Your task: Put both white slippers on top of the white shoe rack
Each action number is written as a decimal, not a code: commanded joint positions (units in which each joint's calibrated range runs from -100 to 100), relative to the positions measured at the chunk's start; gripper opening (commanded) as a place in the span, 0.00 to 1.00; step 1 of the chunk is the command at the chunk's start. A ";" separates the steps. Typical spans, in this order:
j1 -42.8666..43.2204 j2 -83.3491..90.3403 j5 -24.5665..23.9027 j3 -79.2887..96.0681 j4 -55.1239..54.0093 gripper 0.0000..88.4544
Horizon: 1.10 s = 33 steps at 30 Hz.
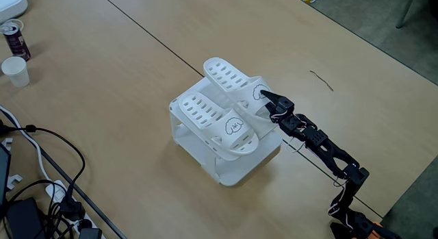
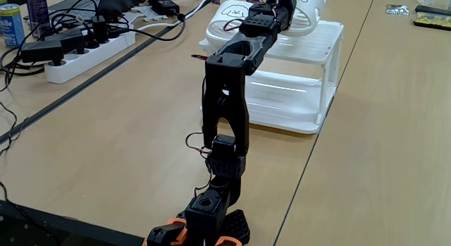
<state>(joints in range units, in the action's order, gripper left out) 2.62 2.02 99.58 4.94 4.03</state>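
One white slipper lies on top of the white shoe rack (image 1: 239, 167) and another is tilted just above it, each with rows of oval vent holes and a small puppy face drawn on the strap. In a fixed view, the far slipper (image 1: 229, 76) overhangs the rack's back edge, while the near slipper (image 1: 215, 122) sits fully on the top panel. The black gripper (image 1: 265, 96) rests at the far slipper's strap, its jaws close around the strap edge; whether they pinch it cannot be told. The rack stands on a pale wooden surface (image 1: 102, 81), with a paper cup (image 1: 15, 70), a can (image 1: 15, 39) and cables (image 1: 41, 170) well apart at the left.
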 commanded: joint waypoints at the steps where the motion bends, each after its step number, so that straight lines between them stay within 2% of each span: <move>1: 0.09 1.13 0.42 -0.48 -0.41 0.13; 3: 0.09 1.13 0.42 0.16 -0.41 0.20; 6: 0.09 1.13 0.42 1.15 -0.41 0.25; 20: -0.40 2.56 0.42 5.84 -0.41 0.25; 33: -0.48 15.44 0.42 18.83 -0.32 0.24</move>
<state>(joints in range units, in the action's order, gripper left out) 2.62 10.19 99.58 22.82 3.86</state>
